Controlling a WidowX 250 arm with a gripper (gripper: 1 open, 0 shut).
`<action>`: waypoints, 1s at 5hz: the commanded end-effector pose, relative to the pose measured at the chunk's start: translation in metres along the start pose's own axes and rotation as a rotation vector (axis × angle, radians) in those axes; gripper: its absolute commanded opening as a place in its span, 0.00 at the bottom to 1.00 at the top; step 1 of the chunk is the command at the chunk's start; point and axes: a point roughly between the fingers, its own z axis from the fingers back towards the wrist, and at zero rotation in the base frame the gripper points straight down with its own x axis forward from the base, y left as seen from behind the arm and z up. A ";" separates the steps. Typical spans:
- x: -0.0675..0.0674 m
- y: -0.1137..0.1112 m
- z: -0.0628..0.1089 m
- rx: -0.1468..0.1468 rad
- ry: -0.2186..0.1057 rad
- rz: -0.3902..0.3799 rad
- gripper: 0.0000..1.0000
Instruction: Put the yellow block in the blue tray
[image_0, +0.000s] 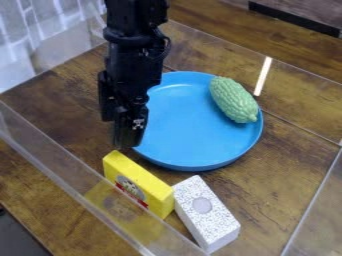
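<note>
The yellow block (138, 184) stands on its narrow edge near the front of the wooden table, its red-and-white label facing sideways. Behind it sits the round blue tray (187, 140) with a raised rim. My black gripper (120, 123) points straight down over the tray's left rim, a little above and behind the yellow block's far end. Its two fingers stand apart with nothing between them.
A green bumpy gourd-like toy (234, 98) lies in the tray's back right part. A white-grey speckled block (205, 211) rests right beside the yellow one. Clear plastic walls (54, 165) fence the table on the front and left.
</note>
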 end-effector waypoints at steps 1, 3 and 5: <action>0.004 -0.001 0.001 0.023 -0.033 -0.049 1.00; 0.004 0.001 -0.015 0.026 -0.050 -0.075 1.00; 0.002 0.004 -0.030 0.030 -0.064 -0.097 1.00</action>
